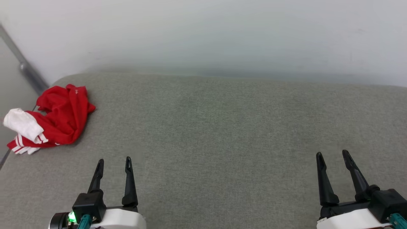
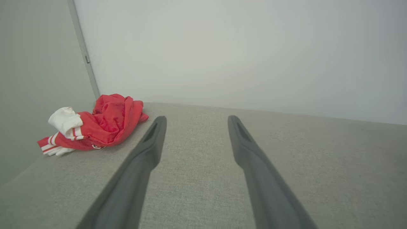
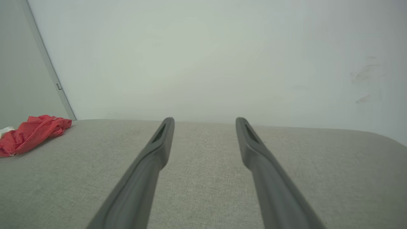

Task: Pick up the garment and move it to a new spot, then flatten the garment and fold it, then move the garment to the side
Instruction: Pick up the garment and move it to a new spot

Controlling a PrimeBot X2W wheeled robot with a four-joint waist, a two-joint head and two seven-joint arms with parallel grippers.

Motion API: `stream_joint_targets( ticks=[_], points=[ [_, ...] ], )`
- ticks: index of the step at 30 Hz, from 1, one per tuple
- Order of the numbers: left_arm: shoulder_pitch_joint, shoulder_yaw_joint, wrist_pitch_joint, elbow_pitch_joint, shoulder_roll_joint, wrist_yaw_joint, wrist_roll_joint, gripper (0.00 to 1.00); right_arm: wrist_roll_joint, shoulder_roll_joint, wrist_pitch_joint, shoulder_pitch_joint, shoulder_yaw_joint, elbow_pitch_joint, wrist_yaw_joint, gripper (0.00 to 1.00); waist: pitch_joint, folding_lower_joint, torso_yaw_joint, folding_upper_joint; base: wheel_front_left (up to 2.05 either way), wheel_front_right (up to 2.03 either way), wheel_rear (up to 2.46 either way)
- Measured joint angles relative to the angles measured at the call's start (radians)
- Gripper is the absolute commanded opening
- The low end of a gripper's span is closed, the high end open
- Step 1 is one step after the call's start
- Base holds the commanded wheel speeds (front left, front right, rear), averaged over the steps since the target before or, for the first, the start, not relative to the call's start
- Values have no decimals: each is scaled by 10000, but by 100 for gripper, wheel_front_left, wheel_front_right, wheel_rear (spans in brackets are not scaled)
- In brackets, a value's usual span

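Note:
The garment [image 1: 60, 117], red with a white sleeve and red-and-white striped trim, lies crumpled in a heap at the far left corner of the grey fabric surface [image 1: 222, 133]. Its lettering is partly hidden in the folds. It also appears as a red heap [image 2: 101, 125] at the left of the left wrist view, and as a red bundle [image 3: 30, 133] at the left edge of the right wrist view. My left gripper [image 1: 114, 163] stands open at the lower left, below and to the right of the garment, apart from it. My right gripper [image 1: 333, 155] stands open at the lower right, empty.
A pale wall [image 1: 203, 35] rises behind the surface. A grey metal strip [image 1: 24, 63] runs along the corner at the far left, just behind the garment. The surface's left edge [image 1: 4, 159] drops off beside the garment.

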Motion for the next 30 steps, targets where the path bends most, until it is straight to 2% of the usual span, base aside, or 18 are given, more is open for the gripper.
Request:
stream_joint_targets(
  ticks=[21,22,30],
  points=[
    [46,508,0,105,2,117,-92,100,-174,0,0,93,192,-115,0,100,-23,0,2988,0,0,0,0],
    [71,573,0,119,2,119,-113,100,-196,2,0,96,230,-115,0,100,-28,0,3319,0,0,0,0],
    [123,800,0,157,0,130,-257,100,-242,2,0,98,265,-113,0,100,30,0,3662,0,0,0,0]
  ],
)
